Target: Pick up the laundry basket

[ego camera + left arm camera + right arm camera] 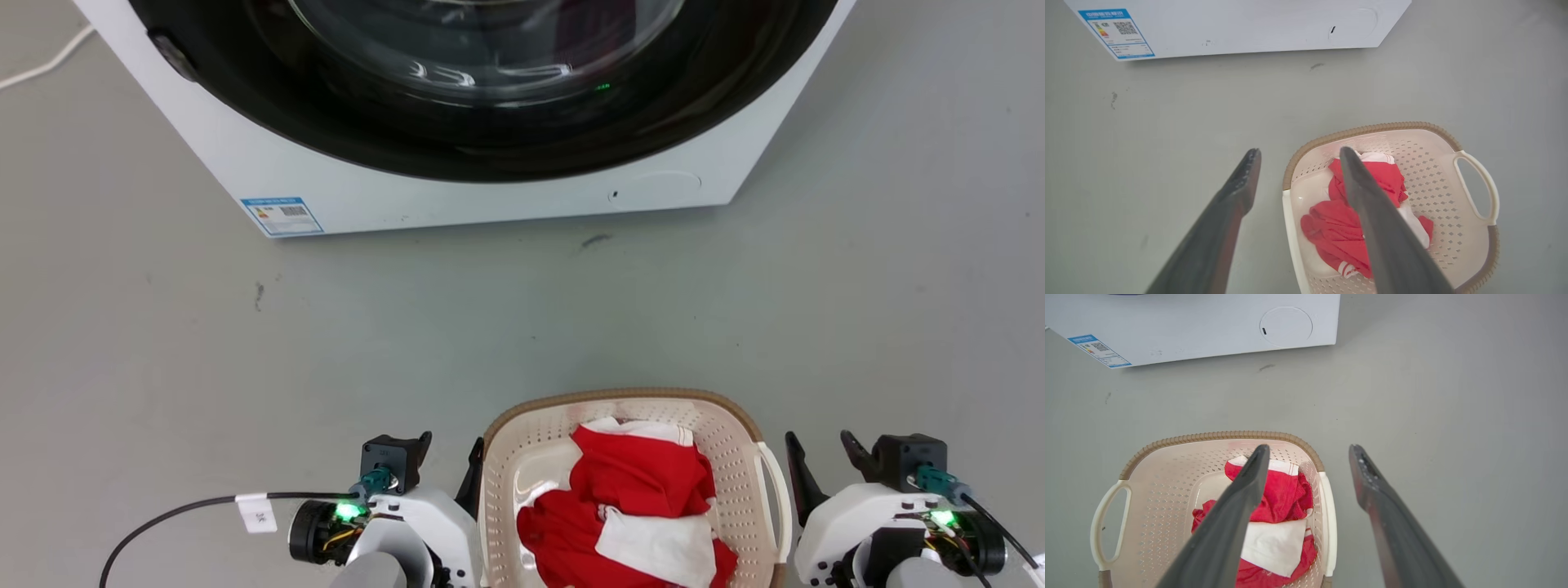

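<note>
Head view: the cream, brown-rimmed laundry basket (522, 457), holding red-and-white clothes (637, 482), sat on the floor (245, 367). The washing machine (490, 196) stood beyond it, with the left gripper (449, 461) and right gripper (820, 469) flanking it.
Left wrist view: jaws spread, straddling its side.
Right wrist view: likewise.
Seemingly the approach; next, lower and pinch both sides.

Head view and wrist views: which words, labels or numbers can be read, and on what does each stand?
Blue-bordered sticker with a QR code, on the washing machine: print too small to read.
White tag on the black cable: dark marks, too blurred to read.
Laundry basket and red-and-white clothes: no text to be seen.
</note>
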Controlling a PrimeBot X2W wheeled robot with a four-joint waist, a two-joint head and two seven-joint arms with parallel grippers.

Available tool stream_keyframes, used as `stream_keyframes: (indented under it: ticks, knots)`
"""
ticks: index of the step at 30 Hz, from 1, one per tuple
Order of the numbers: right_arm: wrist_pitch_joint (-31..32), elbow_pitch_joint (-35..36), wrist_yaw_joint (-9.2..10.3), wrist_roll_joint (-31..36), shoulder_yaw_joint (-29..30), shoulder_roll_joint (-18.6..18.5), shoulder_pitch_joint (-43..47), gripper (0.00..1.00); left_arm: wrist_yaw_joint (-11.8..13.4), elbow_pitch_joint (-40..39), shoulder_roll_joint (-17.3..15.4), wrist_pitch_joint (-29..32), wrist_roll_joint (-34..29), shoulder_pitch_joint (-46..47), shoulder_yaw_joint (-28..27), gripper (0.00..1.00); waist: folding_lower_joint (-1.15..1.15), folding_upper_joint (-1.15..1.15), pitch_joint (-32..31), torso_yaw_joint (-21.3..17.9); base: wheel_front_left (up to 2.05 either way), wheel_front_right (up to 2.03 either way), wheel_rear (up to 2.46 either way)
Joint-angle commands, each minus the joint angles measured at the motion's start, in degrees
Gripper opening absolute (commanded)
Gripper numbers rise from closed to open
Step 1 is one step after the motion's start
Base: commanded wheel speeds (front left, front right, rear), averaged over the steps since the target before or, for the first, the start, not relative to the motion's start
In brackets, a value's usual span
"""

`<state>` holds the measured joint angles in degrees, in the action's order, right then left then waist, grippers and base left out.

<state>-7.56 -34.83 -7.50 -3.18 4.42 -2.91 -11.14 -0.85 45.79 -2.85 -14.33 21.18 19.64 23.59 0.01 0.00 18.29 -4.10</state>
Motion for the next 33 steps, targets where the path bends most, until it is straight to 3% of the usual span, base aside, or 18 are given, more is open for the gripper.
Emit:
stream_keyframes:
  ticks: [1, 22, 33]
  knots:
    - [-0.12, -1.47, 0.02, -0.39, -0.18, 0.06, -1.4, 1.0, -0.19, 1.24, -0.06, 0.25, 0.98, 1.44, 0.64, 1.0, -0.01, 0.0, 1.1, -0.55, 0.0, 0.0, 0.0]
    - [1.02, -29.49, 0.03, -2.1, -1.67, 0.05, -19.59, 1.0, 1.22, 17.08, -0.06, 8.58, 12.87, 14.03, 10.96, 1.0, -0.01, 0.0, 14.09, -3.1, 0.0, 0.0, 0.0]
    - [1.21, -36.92, 0.03, -3.56, -3.72, 0.05, -26.97, 1.0, 2.02, 22.11, -0.07, 10.77, 15.94, 20.01, 12.94, 1.0, -0.01, 0.0, 20.05, -4.08, 0.0, 0.0, 0.0]
